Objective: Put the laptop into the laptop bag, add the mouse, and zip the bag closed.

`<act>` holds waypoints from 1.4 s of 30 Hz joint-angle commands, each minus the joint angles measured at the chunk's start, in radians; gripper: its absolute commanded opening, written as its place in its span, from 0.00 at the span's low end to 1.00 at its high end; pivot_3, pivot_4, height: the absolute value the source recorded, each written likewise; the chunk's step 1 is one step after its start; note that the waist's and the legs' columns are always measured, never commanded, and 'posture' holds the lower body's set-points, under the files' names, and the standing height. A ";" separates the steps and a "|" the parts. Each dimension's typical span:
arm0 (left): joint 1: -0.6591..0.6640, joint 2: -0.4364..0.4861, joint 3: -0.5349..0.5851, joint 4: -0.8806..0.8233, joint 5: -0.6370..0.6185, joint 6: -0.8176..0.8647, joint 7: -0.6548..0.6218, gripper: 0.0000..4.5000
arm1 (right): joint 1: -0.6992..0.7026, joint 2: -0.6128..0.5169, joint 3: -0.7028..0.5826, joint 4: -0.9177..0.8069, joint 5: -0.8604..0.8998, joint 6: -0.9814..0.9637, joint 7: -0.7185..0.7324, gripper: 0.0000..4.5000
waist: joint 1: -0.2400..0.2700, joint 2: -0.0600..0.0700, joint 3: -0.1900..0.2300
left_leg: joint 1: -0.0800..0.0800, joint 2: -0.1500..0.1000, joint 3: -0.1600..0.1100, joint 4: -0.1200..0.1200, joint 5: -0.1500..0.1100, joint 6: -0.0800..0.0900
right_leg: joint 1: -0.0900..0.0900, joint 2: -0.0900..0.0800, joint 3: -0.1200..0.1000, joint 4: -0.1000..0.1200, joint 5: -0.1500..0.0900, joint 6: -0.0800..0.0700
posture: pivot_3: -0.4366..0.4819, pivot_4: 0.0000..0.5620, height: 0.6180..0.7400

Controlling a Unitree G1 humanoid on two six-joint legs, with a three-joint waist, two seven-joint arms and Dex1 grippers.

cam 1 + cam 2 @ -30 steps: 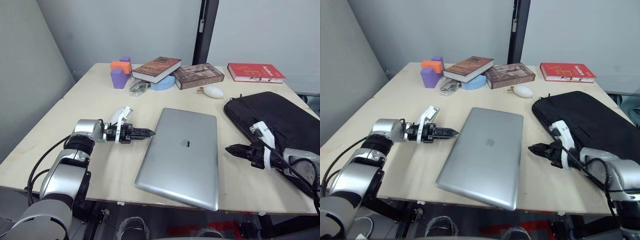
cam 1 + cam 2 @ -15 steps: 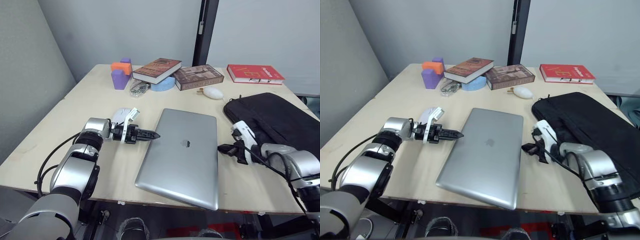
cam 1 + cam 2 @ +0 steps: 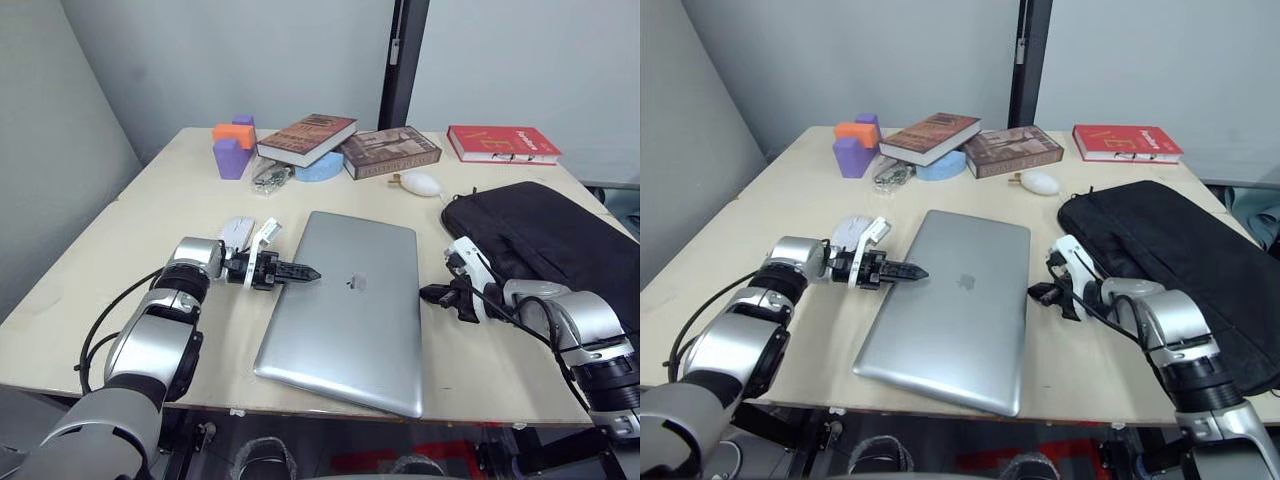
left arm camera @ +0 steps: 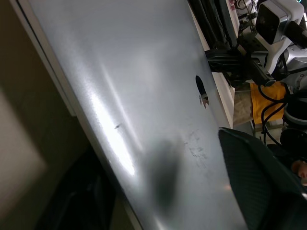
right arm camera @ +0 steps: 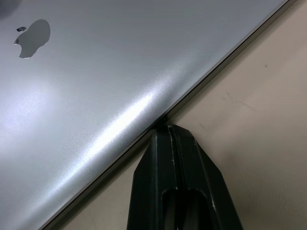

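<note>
The silver laptop lies shut on the wooden table, logo up. My left gripper is at its left edge; in the left wrist view its fingers stand apart, open, one over the lid. My right gripper is shut, its tip touching the laptop's right edge. The black laptop bag lies flat to the right, just behind my right wrist. The white mouse sits on the table beside my left gripper, on the far side.
Along the back of the table lie two brown books, a red book, purple and orange blocks, a blue disc and a white egg-shaped object. The laptop's near corner reaches the table's front edge.
Both grippers have closed in on the laptop, the left moving right to its left edge, the right moving left to its right edge. The camera has shifted slightly.
</note>
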 commanded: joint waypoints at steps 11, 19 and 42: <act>-0.019 0.006 0.054 -0.088 -0.073 0.078 -0.027 0.10 | -0.028 0.011 -0.008 -0.008 0.009 -0.011 0.041 0.00 | -0.002 0.000 0.001 | 0.000 0.000 0.000 -0.003 0.000 -0.001 | 0.000 0.000 -0.001 -0.002 0.000 0.000 | 0.48 0.27 1.00; -0.041 0.081 0.095 -0.122 -0.116 0.156 -0.036 0.10 | -0.015 -0.071 -0.148 -0.123 0.094 0.013 0.084 0.00 | -0.001 0.000 0.013 | -0.003 0.000 0.000 -0.003 0.000 -0.001 | -0.003 0.000 -0.001 -0.003 0.000 0.000 | 0.48 0.27 1.00; -0.049 0.119 0.620 -0.328 -0.453 0.598 0.384 0.10 | 0.242 -0.476 -0.508 -0.225 0.123 0.058 0.100 0.86 | 0.037 0.000 0.017 | -0.015 0.000 -0.002 0.007 -0.001 0.001 | -0.013 0.000 -0.001 0.003 0.000 -0.001 | 0.48 0.27 1.00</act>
